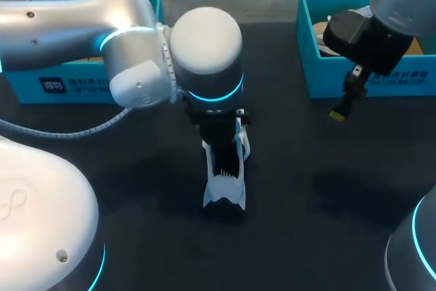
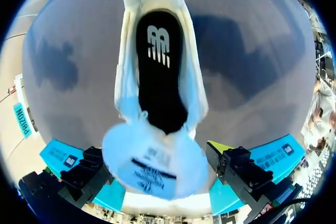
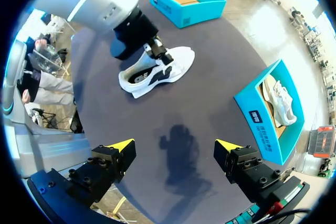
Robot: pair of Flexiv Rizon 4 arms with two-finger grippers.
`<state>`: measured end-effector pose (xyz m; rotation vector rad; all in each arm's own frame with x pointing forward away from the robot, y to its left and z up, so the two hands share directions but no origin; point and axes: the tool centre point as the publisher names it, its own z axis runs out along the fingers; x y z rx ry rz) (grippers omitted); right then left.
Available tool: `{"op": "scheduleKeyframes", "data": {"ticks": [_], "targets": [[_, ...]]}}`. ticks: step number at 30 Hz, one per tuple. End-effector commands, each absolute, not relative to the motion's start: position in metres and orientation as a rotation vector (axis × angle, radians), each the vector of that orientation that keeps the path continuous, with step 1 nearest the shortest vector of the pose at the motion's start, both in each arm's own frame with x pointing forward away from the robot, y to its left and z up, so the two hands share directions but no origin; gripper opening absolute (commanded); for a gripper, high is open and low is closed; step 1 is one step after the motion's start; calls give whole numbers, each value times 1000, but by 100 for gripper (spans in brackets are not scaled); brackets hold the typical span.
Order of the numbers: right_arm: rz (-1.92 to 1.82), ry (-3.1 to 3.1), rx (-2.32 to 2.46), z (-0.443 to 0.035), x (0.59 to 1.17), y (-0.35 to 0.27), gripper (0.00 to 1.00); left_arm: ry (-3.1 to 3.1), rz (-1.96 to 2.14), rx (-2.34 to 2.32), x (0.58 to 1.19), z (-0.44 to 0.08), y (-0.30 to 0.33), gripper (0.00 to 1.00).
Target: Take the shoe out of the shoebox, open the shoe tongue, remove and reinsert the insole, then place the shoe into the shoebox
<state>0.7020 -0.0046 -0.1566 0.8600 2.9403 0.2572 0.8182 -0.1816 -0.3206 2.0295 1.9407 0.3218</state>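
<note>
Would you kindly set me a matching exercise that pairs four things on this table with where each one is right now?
Things:
1 white shoe
2 left gripper
3 right gripper
4 right shoebox

Places:
A open, above bare table
B holds a second shoe
C lying mid-table, black insole inside
D open, straddling the tongue

Pairs: 1-C; 2-D; 3-A; 4-B

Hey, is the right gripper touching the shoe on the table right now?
Apart. The right wrist view shows the right gripper open and empty, with the shoe lying well ahead of it and a stretch of bare table between them.
</note>
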Motion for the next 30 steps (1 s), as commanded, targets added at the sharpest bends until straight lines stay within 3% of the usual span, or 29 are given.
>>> {"op": "scheduleKeyframes", "data": {"ticks": [1,3,6,8,12,14,16,20,30], "targets": [[251,2944,862,-157,704,-3,100,1923,339,2041,825,-307,-174,100],[251,2944,862,-157,704,-3,100,1912,345,2050,830,-304,-174,100],[251,2944,862,-157,704,-3,100,1895,361,2060,835,-299,-176,83],[251,2944,862,-157,704,-3,100,1885,358,2063,838,-297,-178,85],[251,2944,862,-157,704,-3,100,1874,347,2072,841,-295,-183,81],[251,2944,862,-157,704,-3,100,1865,344,2077,841,-295,-186,63],[251,2944,862,-157,704,-3,100,1859,339,2086,841,-296,-188,57],[251,2944,862,-157,704,-3,100,1853,327,2099,840,-298,-193,52],[251,2944,862,-157,704,-3,100,1836,236,2130,818,-298,-196,52]]}}
